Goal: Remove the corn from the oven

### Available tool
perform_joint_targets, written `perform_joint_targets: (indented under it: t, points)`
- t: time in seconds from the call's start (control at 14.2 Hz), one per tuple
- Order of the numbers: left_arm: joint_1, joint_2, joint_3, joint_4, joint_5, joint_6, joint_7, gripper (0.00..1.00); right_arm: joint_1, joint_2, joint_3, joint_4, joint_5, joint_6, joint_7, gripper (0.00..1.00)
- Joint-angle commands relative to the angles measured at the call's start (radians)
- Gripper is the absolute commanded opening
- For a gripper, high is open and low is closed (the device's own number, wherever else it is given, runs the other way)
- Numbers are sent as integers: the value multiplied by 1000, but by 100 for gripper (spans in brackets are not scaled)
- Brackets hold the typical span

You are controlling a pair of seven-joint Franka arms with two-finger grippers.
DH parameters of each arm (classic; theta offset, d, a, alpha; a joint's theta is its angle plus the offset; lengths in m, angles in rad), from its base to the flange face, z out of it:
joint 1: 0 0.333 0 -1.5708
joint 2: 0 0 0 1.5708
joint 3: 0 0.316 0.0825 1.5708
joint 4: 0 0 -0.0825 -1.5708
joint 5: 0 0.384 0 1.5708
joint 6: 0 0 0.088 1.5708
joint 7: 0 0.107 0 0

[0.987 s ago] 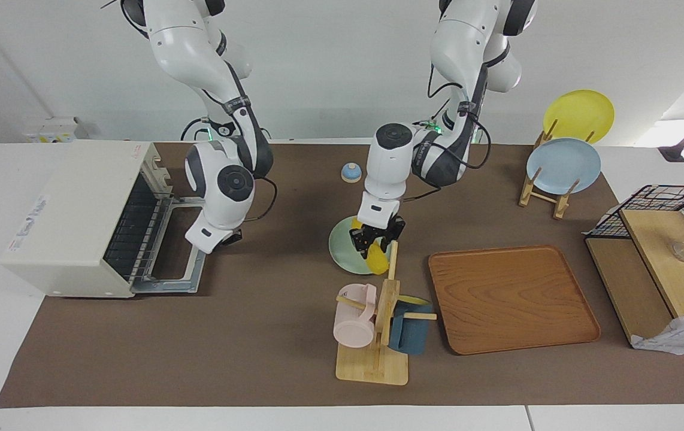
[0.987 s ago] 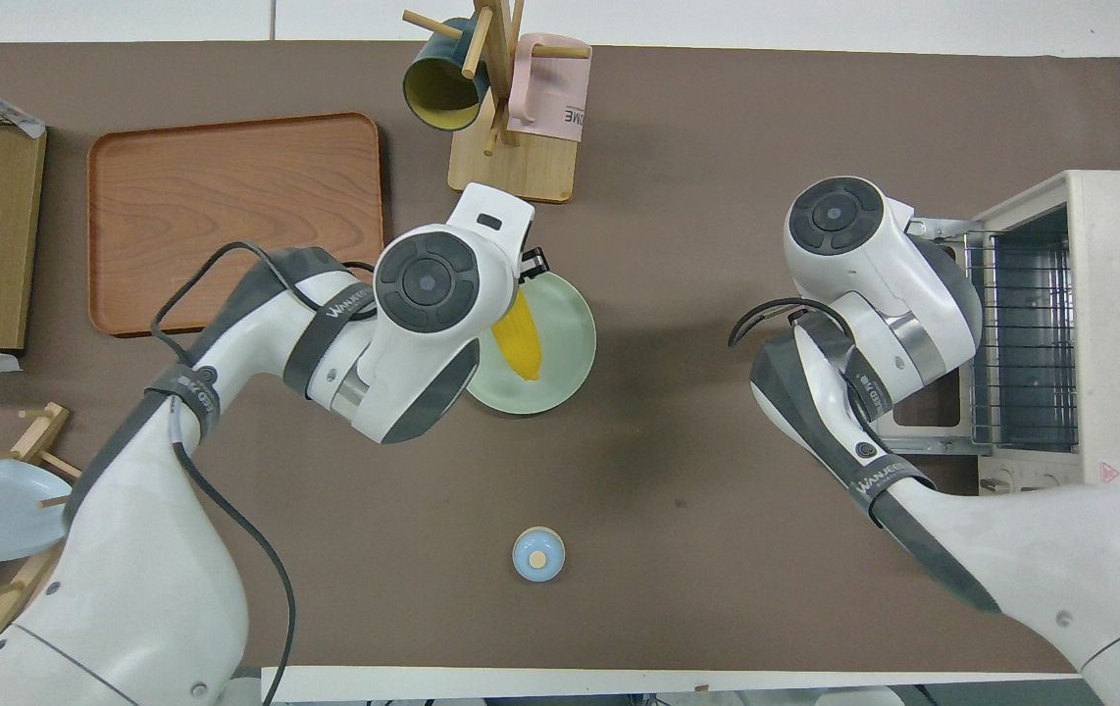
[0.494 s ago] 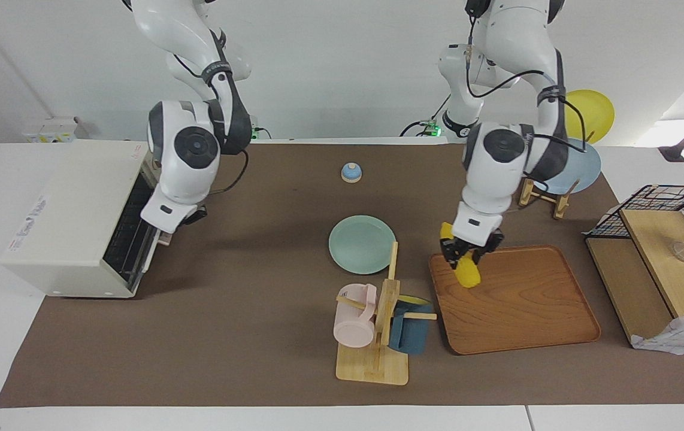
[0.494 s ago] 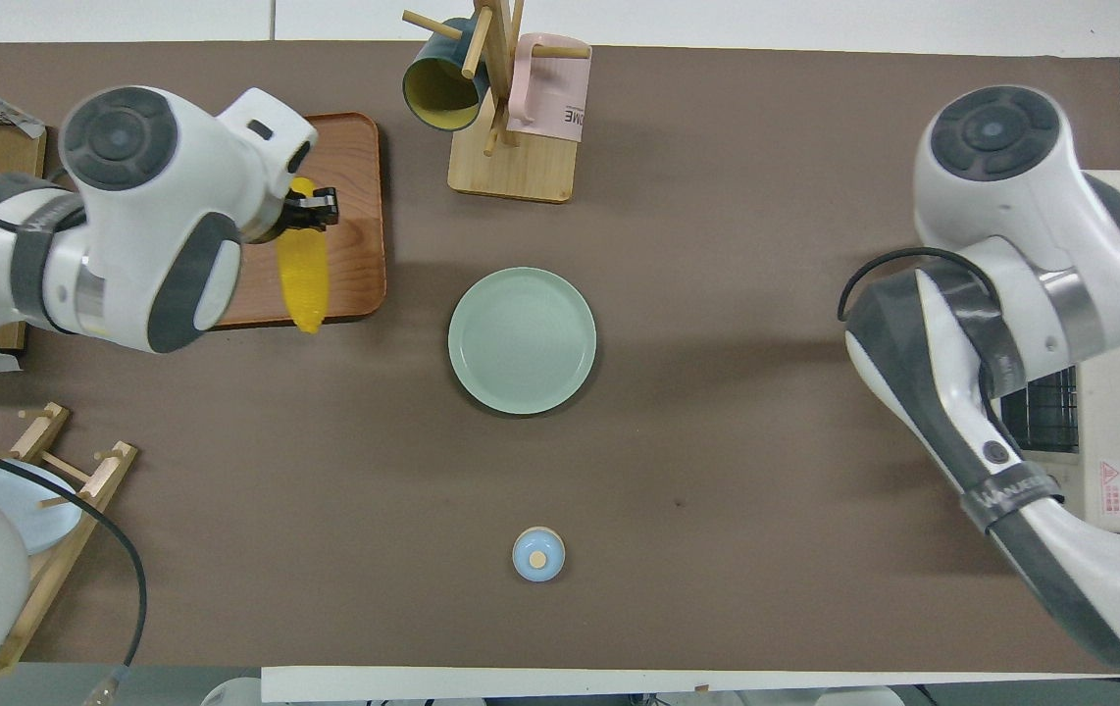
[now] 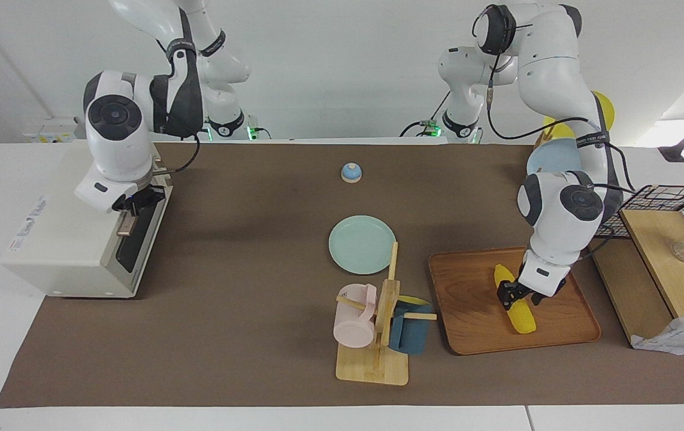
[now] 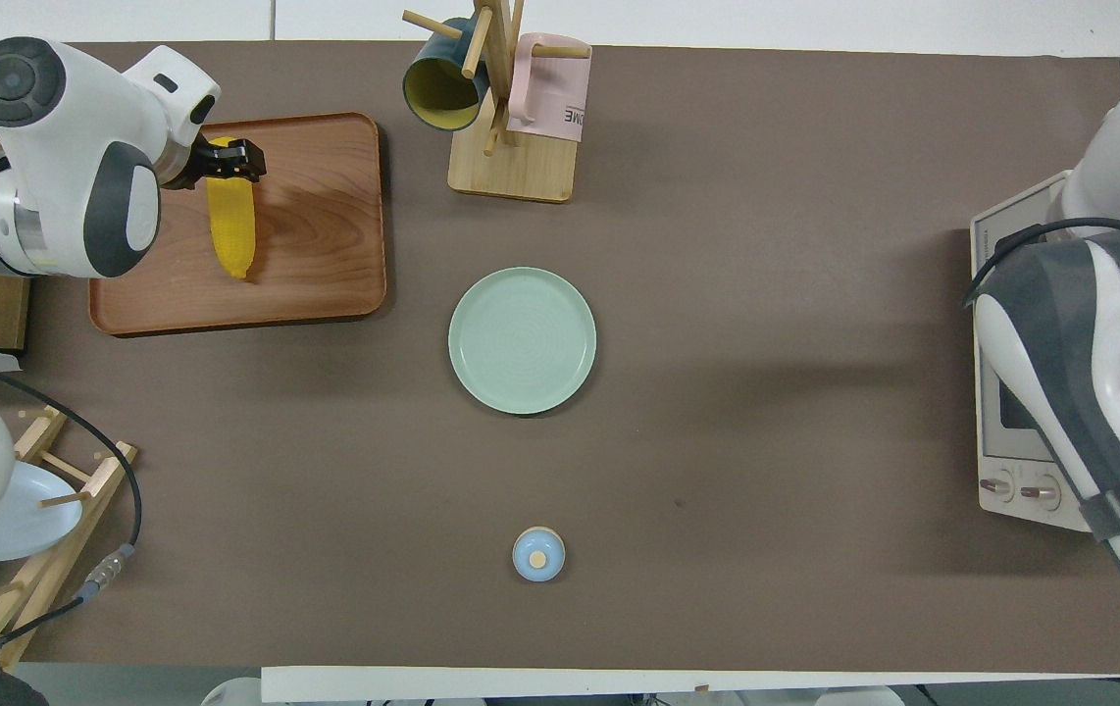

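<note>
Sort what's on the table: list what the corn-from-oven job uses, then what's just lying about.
In the job: corn on the wooden tray, left gripper, oven, right gripper.
Lying about: green plate, mug rack, small blue lid, plate rack.

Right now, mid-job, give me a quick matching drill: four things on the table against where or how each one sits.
Things:
1. corn
2. oven door
3. green plate
4. pink mug

States:
A. hung on the wooden mug stand
B. bare, mid-table
C. lying on the wooden tray, left hand at it
D. shut, right hand at its handle

Pairs: 1-C, 2-D, 3-B, 4-A
</note>
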Motion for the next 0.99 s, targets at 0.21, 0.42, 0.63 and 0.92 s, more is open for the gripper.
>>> perform_joint_targets:
  t: [0.21,0.42,0.63,0.92]
  points:
    - [62,-363,23,67,-45,-573,115,100,-119,-66,1,249,349,-236,-12,100]
    - [89,-422,28,99,-68,-763,160,100,-121,-63,1,428,335,-394,-6,100]
    - [96,-417,25,195,-67,-850,237,100,-101,-115,12,321,303,-355,15,100]
    - [96,-420,29,199,-70,-868,238,100,-95,-135,12,280,311,-303,24,100]
